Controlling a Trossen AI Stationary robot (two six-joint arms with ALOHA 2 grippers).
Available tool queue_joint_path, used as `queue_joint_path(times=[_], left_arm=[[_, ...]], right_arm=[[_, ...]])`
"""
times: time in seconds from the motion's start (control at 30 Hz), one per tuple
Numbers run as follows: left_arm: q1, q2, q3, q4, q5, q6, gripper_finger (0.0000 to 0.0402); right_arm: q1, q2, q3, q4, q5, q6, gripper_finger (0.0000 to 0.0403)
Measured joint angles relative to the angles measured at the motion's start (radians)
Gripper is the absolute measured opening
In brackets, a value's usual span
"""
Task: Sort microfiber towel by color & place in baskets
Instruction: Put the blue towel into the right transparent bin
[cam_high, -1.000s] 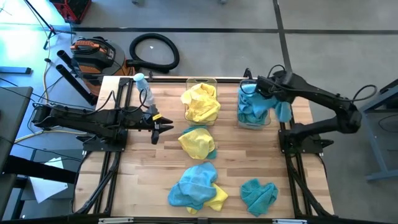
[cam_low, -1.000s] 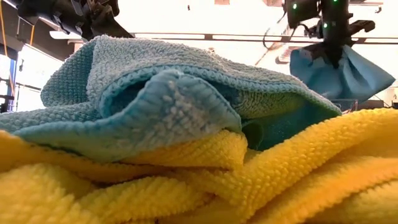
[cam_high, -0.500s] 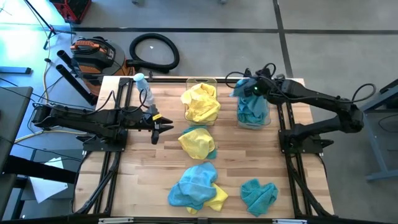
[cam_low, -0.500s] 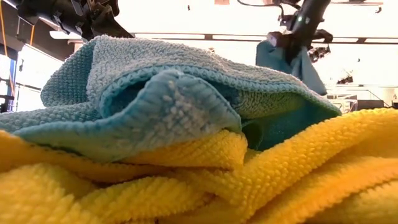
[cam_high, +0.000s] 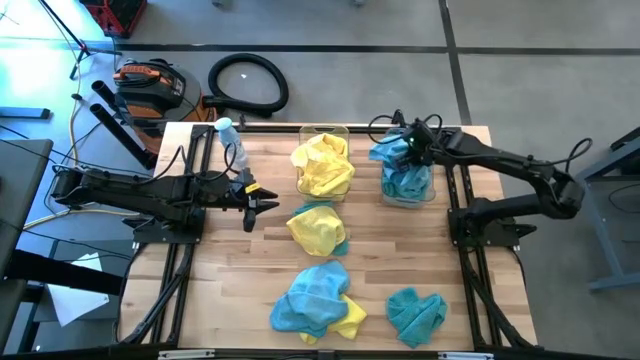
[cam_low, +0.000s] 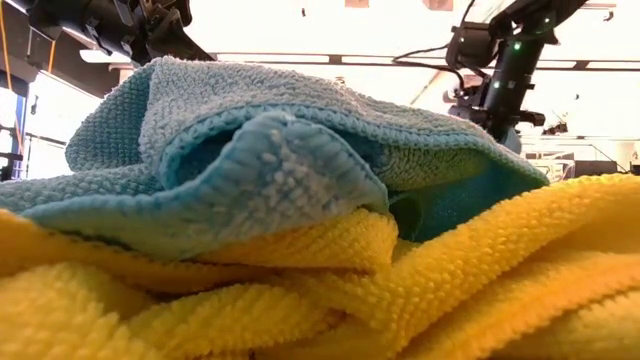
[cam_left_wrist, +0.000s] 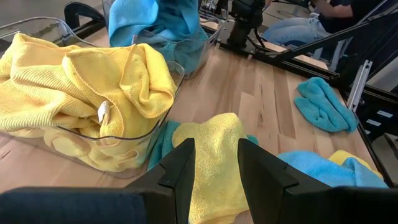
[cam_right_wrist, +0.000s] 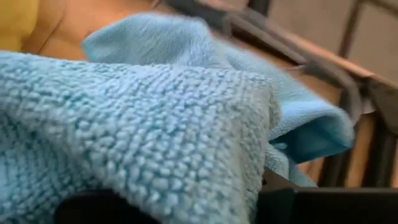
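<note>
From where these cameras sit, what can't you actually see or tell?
- Right gripper: which part of the towel its fingers hold. In the high view it sits over the blue-filled basket; in its own wrist view blue cloth fills the picture.
- Low view: the heap of towels right at the lens blocks the tabletop and both baskets.
- Yellow towel mid-table: it covers most of a blue one, only an edge showing.
- Left gripper: waits, open, holding nothing.

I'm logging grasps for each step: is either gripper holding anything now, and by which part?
The right gripper, over the blue basket, has a teal towel; the held part is hidden. The left gripper holds nothing.
</note>
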Motion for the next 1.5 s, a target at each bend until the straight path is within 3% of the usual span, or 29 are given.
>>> queue_joint_path(times=[0.2, 0.33, 0.63, 0.77, 0.97, 1.2, 1.5], left_arm=[[0.000, 0.000, 0.000, 0.008, 0.000, 0.000, 0.0110], [0.000, 0.000, 0.000, 0.013, -0.005, 0.002, 0.0110], [0.000, 0.000, 0.000, 0.012, -0.008, 0.027, 0.0110], [0.000, 0.000, 0.000, 0.012, -0.007, 0.027, 0.0110], [0.000, 0.000, 0.000, 0.008, -0.008, 0.027, 0.0110], [0.000, 0.000, 0.001, 0.003, -0.007, 0.026, 0.0110], [0.000, 0.000, 0.001, 0.003, -0.007, 0.025, 0.0110]], right_arm=[[-0.053, 0.038, 0.014, -0.078, -0.119, -0.081, 0.0000], [-0.052, 0.141, 0.013, -0.129, -0.143, -0.125, 0.0000], [-0.052, 0.433, 0.018, -0.069, -0.167, -0.192, 0.0000], [-0.052, 0.489, 0.020, -0.051, -0.151, -0.192, 0.0003], [-0.053, 0.414, 0.013, -0.013, -0.174, -0.166, 0.0055], [-0.052, 0.212, 0.009, -0.085, -0.243, -0.158, 0.0132], [-0.052, -0.041, 0.010, -0.156, -0.245, -0.097, 0.0160]])
